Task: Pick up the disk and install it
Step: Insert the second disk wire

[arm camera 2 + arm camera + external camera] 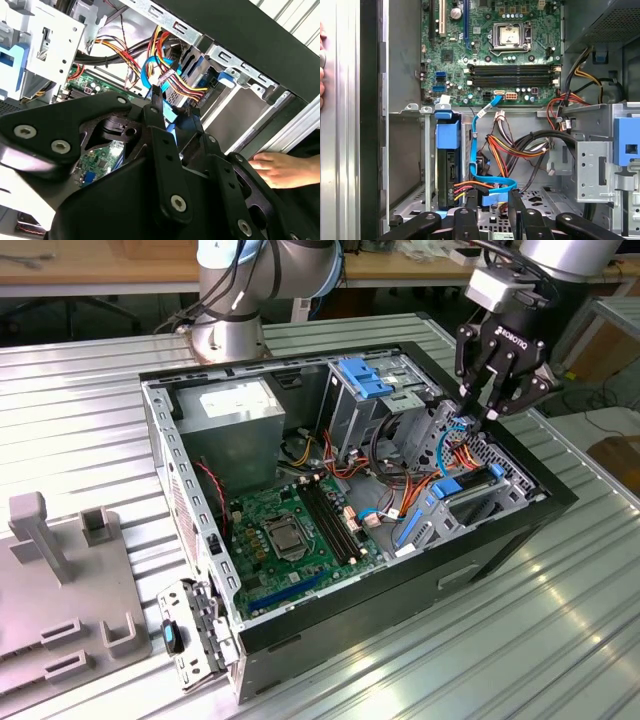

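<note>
Ribbed metal table (90,390) – open computer case (500,530) on it.

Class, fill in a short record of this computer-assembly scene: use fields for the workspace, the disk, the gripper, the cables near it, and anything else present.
workspace: open computer case lying on a metal table, motherboard exposed
disk: dark body with blue rails, sitting edge-up in the drive bay beside the case wall
gripper: black, above the bay end of the case, fingers close together over the blue cable connector
cables: thin blue data cable ending at the gripper fingers, and an orange-red-yellow power bundle running to the disk
also present: a person's hand resting outside the case edge
</note>
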{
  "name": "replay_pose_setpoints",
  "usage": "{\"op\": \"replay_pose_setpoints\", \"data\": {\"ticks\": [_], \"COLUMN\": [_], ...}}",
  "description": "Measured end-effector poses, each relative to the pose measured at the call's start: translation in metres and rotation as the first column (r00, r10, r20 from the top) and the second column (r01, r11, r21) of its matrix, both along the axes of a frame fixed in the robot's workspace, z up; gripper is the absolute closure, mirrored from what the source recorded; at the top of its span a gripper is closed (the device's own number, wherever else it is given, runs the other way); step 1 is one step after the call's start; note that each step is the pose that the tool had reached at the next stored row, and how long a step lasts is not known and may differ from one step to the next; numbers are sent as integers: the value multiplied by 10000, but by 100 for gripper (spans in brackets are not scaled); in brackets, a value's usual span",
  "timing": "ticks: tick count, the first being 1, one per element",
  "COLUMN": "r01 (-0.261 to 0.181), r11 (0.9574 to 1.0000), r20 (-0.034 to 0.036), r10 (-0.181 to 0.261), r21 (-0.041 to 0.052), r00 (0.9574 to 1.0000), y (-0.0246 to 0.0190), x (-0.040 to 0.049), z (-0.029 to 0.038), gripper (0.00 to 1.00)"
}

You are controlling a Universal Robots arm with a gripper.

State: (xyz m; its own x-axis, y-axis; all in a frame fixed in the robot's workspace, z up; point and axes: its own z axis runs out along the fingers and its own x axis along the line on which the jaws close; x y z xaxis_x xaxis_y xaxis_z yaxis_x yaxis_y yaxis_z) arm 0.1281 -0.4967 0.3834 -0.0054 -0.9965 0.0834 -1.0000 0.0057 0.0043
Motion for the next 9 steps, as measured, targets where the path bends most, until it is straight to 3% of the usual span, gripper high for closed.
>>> {"op": "replay_pose_setpoints", "data": {"ticks": [6,8,9], "r01": [2,2,1], "r11": [10000,9999,9998], "r20": [0,-1,0], "r10": [-2,-2,-1], "r21": [-6,-133,-186], "r00": [10000,10000,10000], "y": [3,-3,-7], "x": [0,0,0], "z": [-3,-7,-10], "gripper": [64,77,77]}}
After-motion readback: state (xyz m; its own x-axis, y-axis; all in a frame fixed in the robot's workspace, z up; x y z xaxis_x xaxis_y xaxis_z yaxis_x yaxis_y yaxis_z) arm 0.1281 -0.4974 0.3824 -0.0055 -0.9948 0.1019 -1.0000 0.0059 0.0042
